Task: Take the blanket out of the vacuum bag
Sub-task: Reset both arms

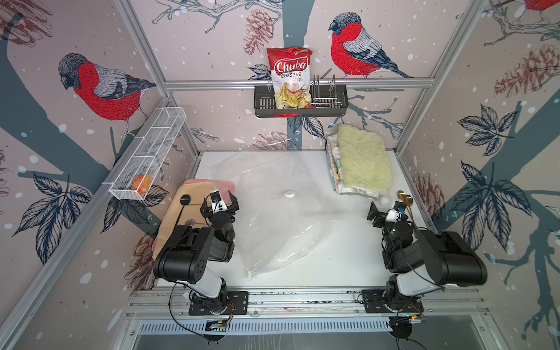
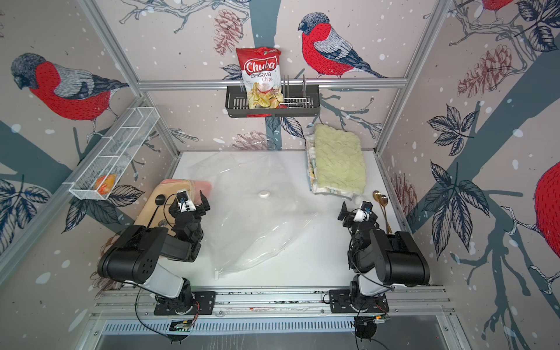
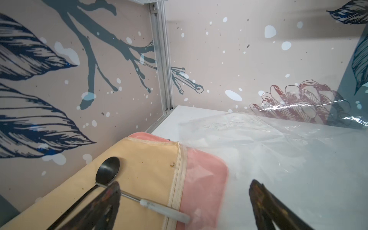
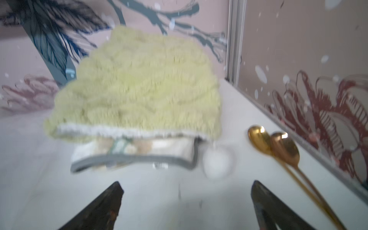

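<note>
The vacuum bag [image 1: 272, 212] [image 2: 242, 218] lies flat and crinkled across the middle of the white table, its round white valve cap [image 1: 289, 194] facing up and its zip edge toward the front. Nothing shows inside it. The blanket [image 1: 363, 160] [image 2: 339, 157] [image 4: 139, 85], pale yellow-green and folded, rests outside the bag at the back right on a patterned layer. My left gripper [image 1: 222, 198] [image 3: 185, 184] hangs open at the bag's left edge [image 3: 278, 149]. My right gripper [image 1: 389, 209] [image 4: 186, 185] is open and empty, just in front of the blanket.
A beige and pink cloth [image 1: 181, 212] lies at the left with a black spoon [image 3: 107, 169] and a white-handled tool [image 3: 159, 209] on it. Two gold spoons [image 4: 278, 147] and a white ball [image 4: 217, 161] sit by the right wall. A chips bag [image 1: 289, 78] stands in the back rack.
</note>
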Robot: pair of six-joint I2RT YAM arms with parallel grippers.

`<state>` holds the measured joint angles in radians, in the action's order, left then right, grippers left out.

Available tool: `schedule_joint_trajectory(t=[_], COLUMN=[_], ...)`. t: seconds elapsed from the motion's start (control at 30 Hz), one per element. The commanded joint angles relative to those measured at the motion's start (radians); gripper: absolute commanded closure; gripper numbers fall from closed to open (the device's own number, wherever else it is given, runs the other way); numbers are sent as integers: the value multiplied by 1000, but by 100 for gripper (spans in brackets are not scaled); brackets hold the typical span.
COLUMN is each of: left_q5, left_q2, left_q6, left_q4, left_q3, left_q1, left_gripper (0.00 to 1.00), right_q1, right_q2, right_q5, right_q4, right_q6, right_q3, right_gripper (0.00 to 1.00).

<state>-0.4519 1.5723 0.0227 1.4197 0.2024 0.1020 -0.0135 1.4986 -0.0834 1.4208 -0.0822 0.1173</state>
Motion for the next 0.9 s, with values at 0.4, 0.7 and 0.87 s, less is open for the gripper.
schedule_joint_trajectory(t=[0.4,0.7,0.87], left_q5=[21,18,16], left_q2=[5,6,6], left_q6=[-12,-10,-10], left_q4=[4,8,8], left_q3=[-9,-11,-9], left_q1=[14,15,16], left_gripper=[2,2,2], right_q1=[84,82,81], right_q2=[40,40,39], right_q5=[-167,-164,-165], right_q4=[-24,-26,-28], right_q6=[42,41,41], right_q3=[50,50,50], right_gripper=[0,0,0])
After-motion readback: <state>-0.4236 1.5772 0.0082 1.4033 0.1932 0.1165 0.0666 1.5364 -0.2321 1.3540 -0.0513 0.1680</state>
